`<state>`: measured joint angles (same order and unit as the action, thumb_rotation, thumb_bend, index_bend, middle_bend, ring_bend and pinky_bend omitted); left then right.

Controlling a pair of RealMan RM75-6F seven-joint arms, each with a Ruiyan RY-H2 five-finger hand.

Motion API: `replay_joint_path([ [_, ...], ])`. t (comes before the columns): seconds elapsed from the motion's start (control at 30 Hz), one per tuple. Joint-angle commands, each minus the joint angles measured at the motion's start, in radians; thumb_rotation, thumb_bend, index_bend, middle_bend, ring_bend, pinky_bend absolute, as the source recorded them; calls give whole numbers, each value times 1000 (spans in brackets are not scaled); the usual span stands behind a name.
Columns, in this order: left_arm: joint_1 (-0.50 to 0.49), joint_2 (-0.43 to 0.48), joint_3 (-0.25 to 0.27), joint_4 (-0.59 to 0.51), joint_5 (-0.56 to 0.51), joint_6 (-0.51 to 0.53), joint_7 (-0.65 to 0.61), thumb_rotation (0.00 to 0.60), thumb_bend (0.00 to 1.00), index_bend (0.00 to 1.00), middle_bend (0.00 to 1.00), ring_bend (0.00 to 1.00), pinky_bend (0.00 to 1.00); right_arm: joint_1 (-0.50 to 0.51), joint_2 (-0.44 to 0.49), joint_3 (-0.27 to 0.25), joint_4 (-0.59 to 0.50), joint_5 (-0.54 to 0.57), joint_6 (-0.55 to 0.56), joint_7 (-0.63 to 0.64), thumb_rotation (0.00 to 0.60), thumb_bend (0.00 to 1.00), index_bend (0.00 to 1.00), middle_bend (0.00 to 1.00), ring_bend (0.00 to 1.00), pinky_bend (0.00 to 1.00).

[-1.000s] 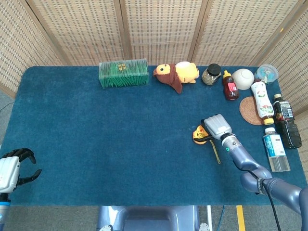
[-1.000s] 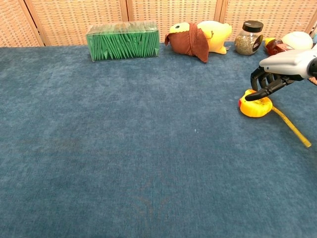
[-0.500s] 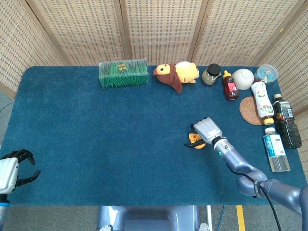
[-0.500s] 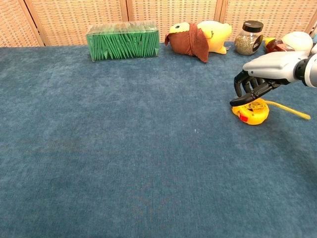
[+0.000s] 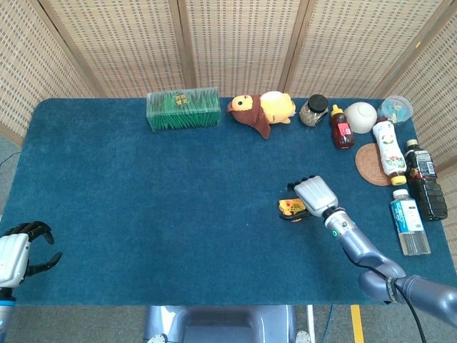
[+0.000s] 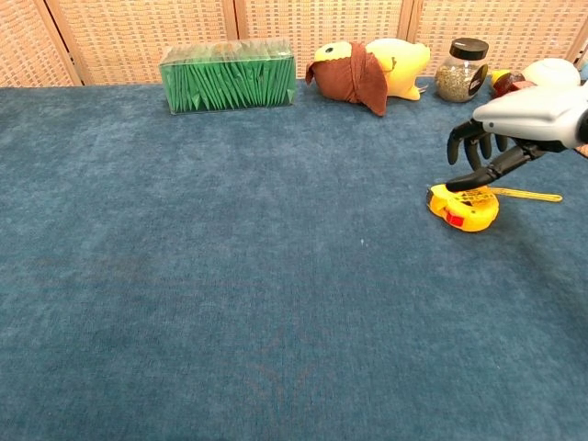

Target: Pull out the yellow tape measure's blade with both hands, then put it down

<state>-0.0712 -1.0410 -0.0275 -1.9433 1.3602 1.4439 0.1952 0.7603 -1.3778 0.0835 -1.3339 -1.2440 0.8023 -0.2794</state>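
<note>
On the blue table point(image 5: 143, 200), right of centre, the yellow tape measure point(image 6: 462, 206) lay flat on the cloth w/ its wrist strap sticking out toward the right edge in chest view. Right hand point(image 6: 496, 147) hovered just above it, fingers point(image 6: 473, 145) curled downward but apart, holding nothing; thumb tip sat right at the top of the case, contact or a small gap, can't tell which. Head view showed the same hand point(image 5: 314, 193) beside the case point(image 5: 291, 209), palm back facing up.

Left hand point(image 5: 21, 250) was at the near left corner of the table, well apart from the tape, fingers loosely curled & spread, nothing in them.

Along the far edge: green grass box point(image 5: 183, 108), plush toy point(image 5: 260, 111), glass jar point(image 5: 313, 110), sauce bottle point(image 5: 340, 128), white bowl point(image 5: 360, 116). Down the right side: round woven coaster point(image 5: 371, 166), w/ several bottles point(image 5: 409, 214) near it.
</note>
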Motion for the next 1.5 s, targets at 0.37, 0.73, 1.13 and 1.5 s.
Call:
replay_joint_path([
  [0.37,-9,6,-15,-3,4,5,3,585,192,538,383,302,327,-49,-42,-13,16,0,79,-27,116,93,275,405,375,362],
  [0.73,-15,18,-49,-28,11,46,23,583,192,538,383,302,327,-67,-87,-20,71,-37,117,-22,116,95,275,401,371,352],
  [1.13,-22,35,-70,-72,-13,56,57,585,193,538,383,303,327,-76,-128,-32,132,-88,130,10,117,94,275,401,371,350],
  [1.5,-20,43,-63,-86,-18,54,63,588,193,538,383,303,327,-79,-174,-55,227,-167,162,54,158,94,299,406,376,354],
])
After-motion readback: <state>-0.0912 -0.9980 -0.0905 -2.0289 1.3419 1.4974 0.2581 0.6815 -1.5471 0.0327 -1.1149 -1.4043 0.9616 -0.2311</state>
